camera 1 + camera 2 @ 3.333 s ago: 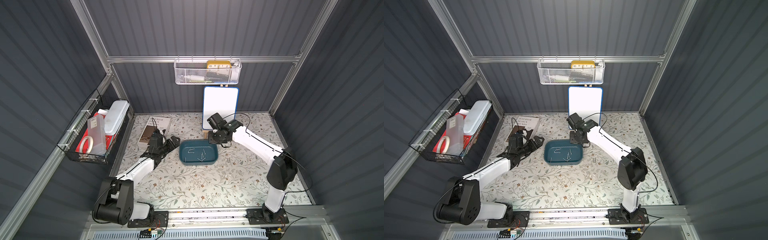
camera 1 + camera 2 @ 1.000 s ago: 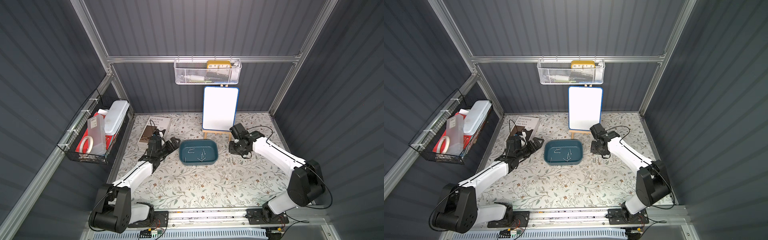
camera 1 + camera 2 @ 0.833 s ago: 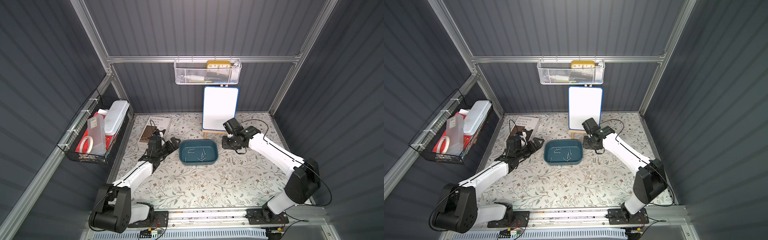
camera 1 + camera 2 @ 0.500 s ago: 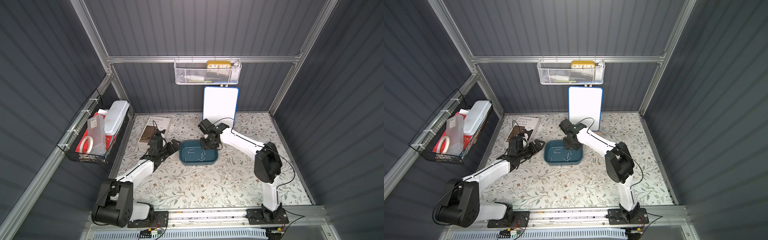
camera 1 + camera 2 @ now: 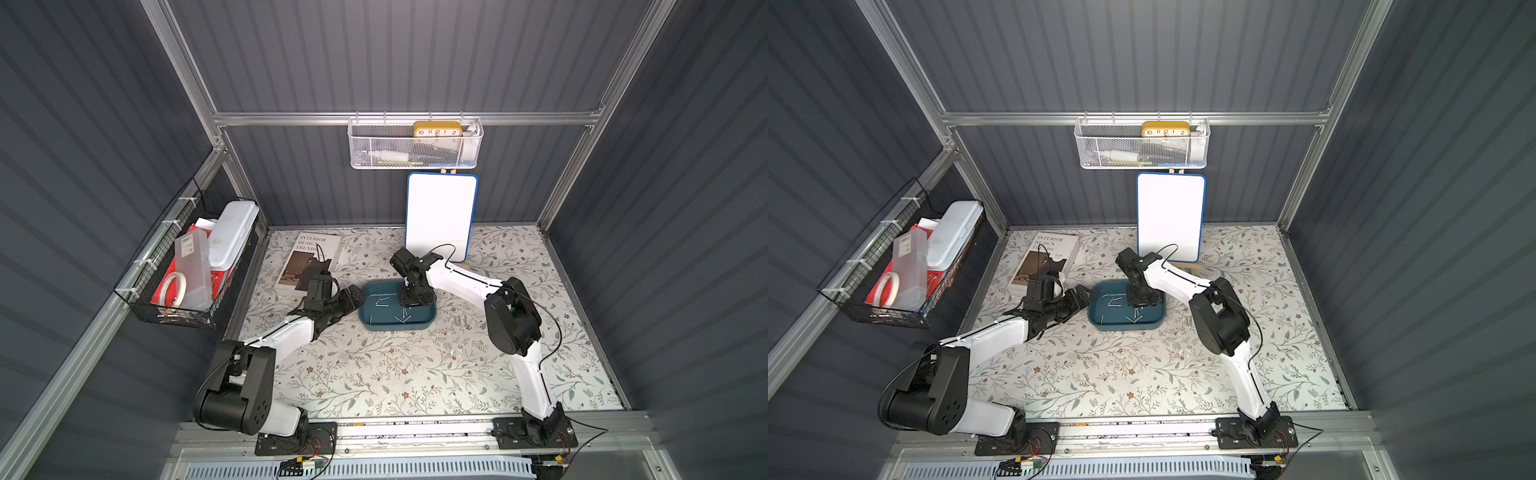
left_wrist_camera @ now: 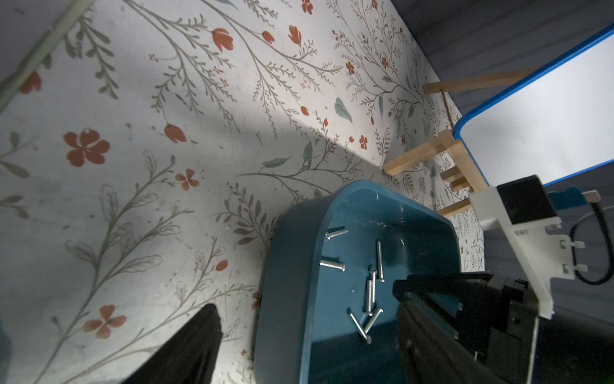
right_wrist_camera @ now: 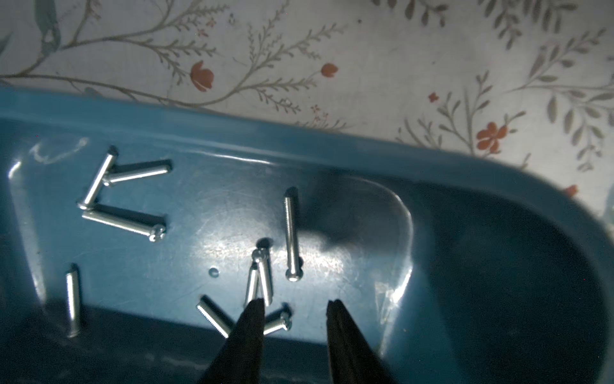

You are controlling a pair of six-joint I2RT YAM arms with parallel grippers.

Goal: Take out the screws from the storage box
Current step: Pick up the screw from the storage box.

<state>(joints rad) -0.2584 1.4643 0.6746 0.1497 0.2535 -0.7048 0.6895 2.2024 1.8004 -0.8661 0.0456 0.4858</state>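
Nearer arm: the right gripper. It hangs inside the shallow dark teal plastic storage box, thin black tips apart, nothing between them. The short silvery metal screws in view lie flat on the box floor. The lone screw sits just ahead of the gap with its head end toward the tips. Its long axis points away from the gripper, so it is square to the closing line. A touching pair lies against one tip. The left gripper is at the box's left end wall, well off the screws; it is open, not clamped on the rim. Likely next: lower the right gripper onto the lone screw and pinch it.
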